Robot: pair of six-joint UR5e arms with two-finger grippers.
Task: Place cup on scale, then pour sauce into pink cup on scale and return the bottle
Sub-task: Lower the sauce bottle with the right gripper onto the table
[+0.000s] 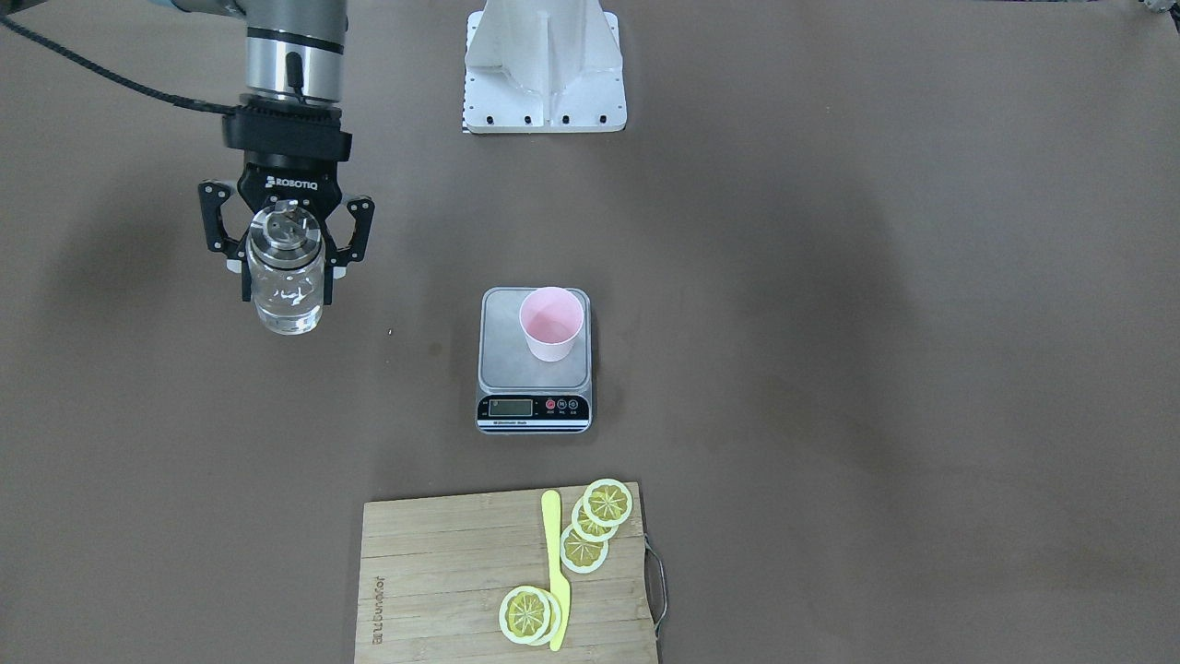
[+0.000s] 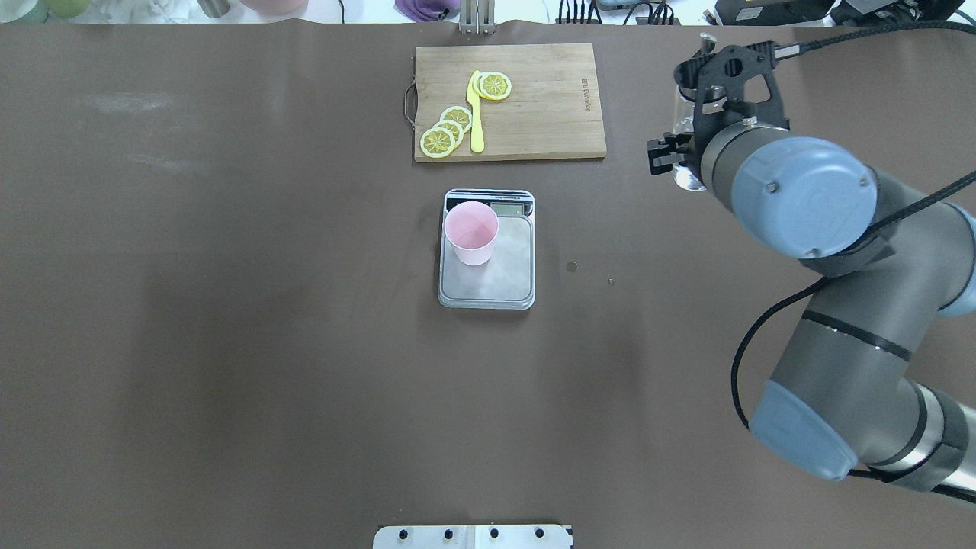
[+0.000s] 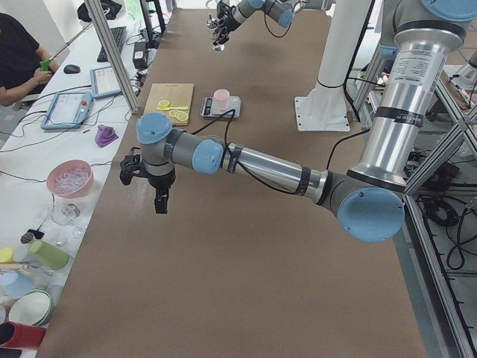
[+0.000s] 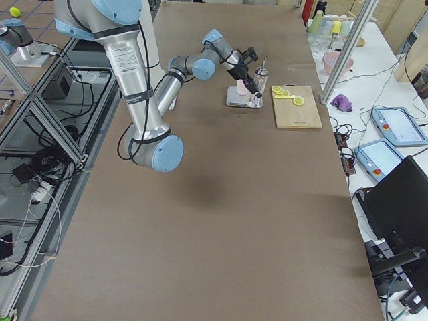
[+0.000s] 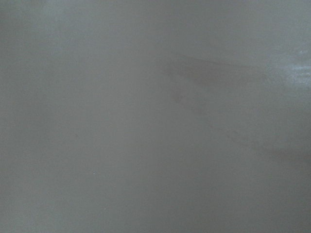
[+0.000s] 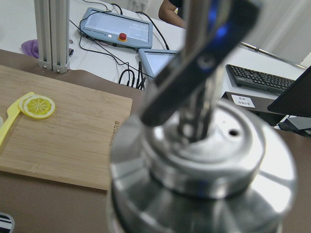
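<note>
The pale pink cup (image 1: 550,323) (image 2: 472,232) stands upright on the silver scale (image 1: 516,369) (image 2: 503,274), near the middle of the plate, a little to one side. My right gripper (image 1: 286,267) (image 2: 686,145) is shut on the clear glass bottle (image 1: 286,277) (image 4: 261,72), held upright above the table, well off to the scale's side. Clear sauce (image 1: 288,309) shows in the bottle's lower part. Its silver cap (image 6: 204,160) fills the right wrist view. My left gripper (image 3: 160,201) hangs over bare table far from the scale; I cannot tell whether it is open or shut.
A wooden cutting board (image 1: 442,590) (image 2: 549,114) with lemon slices (image 1: 590,526) and a yellow knife (image 1: 554,572) lies beyond the scale. The white arm mount (image 1: 544,92) sits on the robot's side. A person (image 3: 19,52) sits at the side bench.
</note>
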